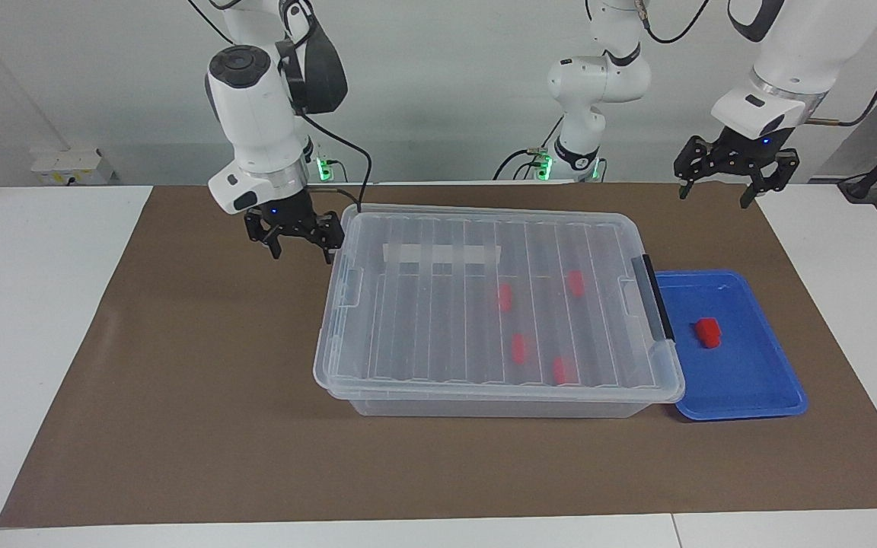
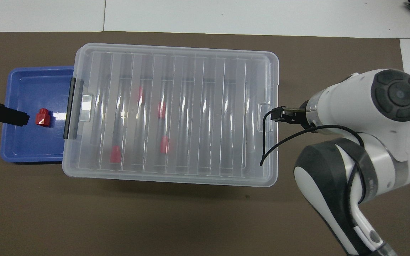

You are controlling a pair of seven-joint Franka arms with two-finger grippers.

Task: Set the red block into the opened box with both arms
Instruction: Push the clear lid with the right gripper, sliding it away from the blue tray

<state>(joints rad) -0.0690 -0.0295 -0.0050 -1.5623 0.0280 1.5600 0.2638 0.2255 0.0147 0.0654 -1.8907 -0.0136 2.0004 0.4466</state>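
The box (image 1: 423, 320) (image 2: 205, 113) is a clear bin in the middle of the brown mat, and its ribbed lid lies shut on it. Through the lid I see several red blocks (image 1: 519, 347). One red block (image 1: 707, 332) (image 2: 43, 117) lies in the blue tray (image 1: 758, 380) (image 2: 23, 149) beside the box's black latch bar (image 1: 657, 297). My right gripper (image 1: 302, 253) hangs open and empty just off the box's end toward the right arm. My left gripper (image 1: 713, 196) (image 2: 12, 116) hangs open and empty, high over the tray's outer edge.
The brown mat (image 1: 180, 396) covers most of the white table (image 1: 27, 320). In the overhead view the right arm's wrist (image 2: 368, 106) and its black cable (image 2: 267, 142) cover the mat and the box's rim at that end.
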